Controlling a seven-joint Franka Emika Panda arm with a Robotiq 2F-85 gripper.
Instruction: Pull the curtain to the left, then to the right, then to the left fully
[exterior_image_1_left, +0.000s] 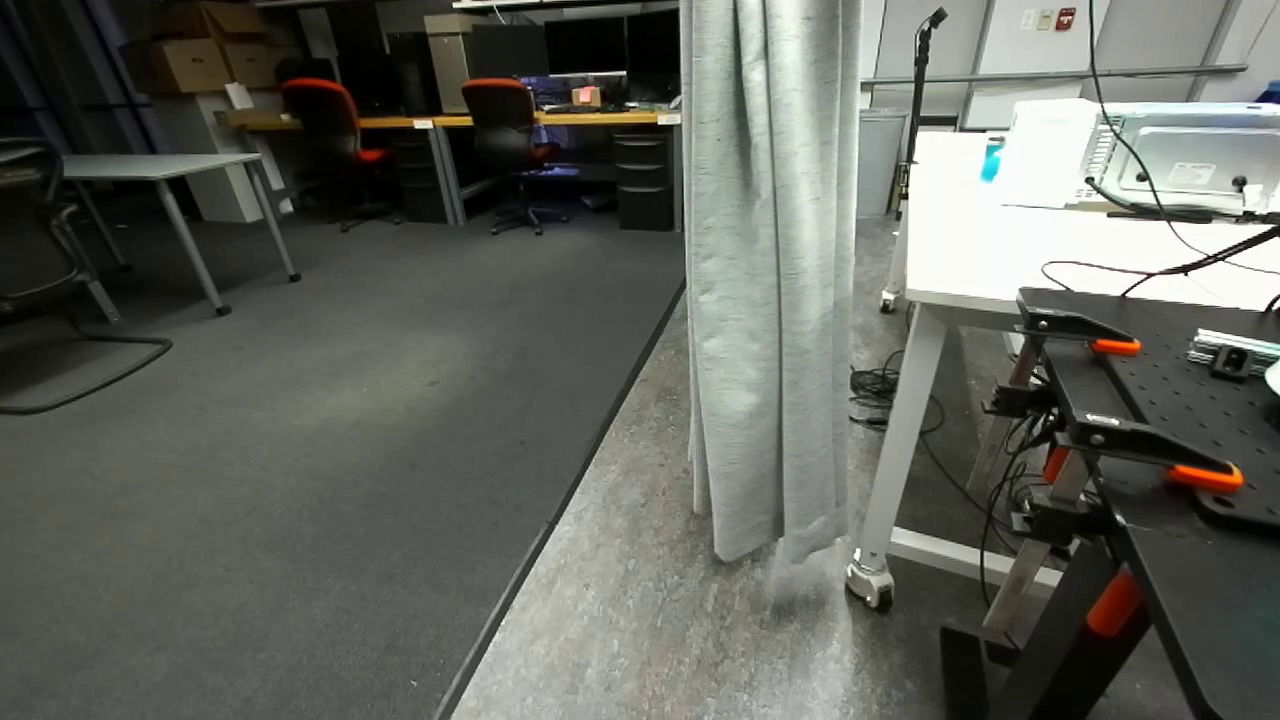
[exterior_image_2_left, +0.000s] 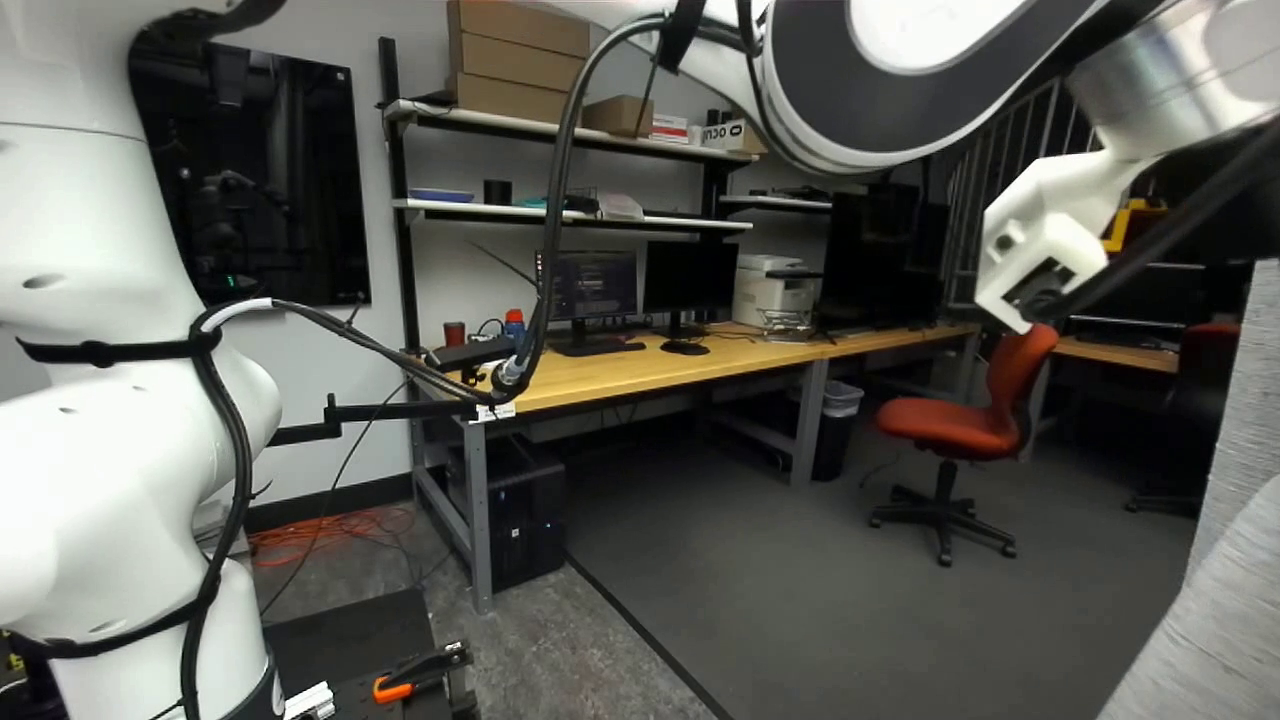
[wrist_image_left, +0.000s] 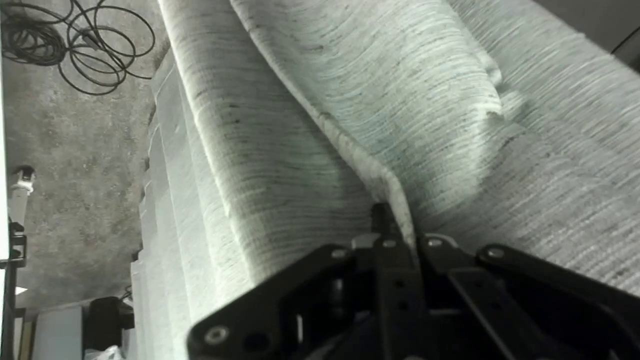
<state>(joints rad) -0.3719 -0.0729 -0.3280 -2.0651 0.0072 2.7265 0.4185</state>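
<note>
Curtain (exterior_image_1_left: 770, 300): pale grey-white, fine streaky weave; bunched into a tall narrow column of vertical pleats; hem's uneven and a bit blurry, low down near the floor
Hanging spot: in an exterior view it's over the mottled floor strip (exterior_image_1_left: 640, 540), between the dark carpet (exterior_image_1_left: 350, 450) and a white desk (exterior_image_1_left: 960, 240); top runs out of frame
Tool (wrist_image_left: 407, 240): closed up on the curtain, one fold pinched between the fingers; honestly the wrist view is the only one where you can see that
Weave up close: wrist view again; thin dark flecks, creases, pleats layered off to the left
Robot arm (exterior_image_2_left: 110, 450): shows properly in an exterior view, where the curtain's just a slice along the right edge; same view gets you a black wall screen (exterior_image_2_left: 290, 150) and a printer (exterior_image_2_left: 775, 295) on a wood-topped desk (exterior_image_2_left: 640, 370)
White appliance (exterior_image_1_left: 1195, 150): sits on the white desk; you only get it in an exterior view
</note>
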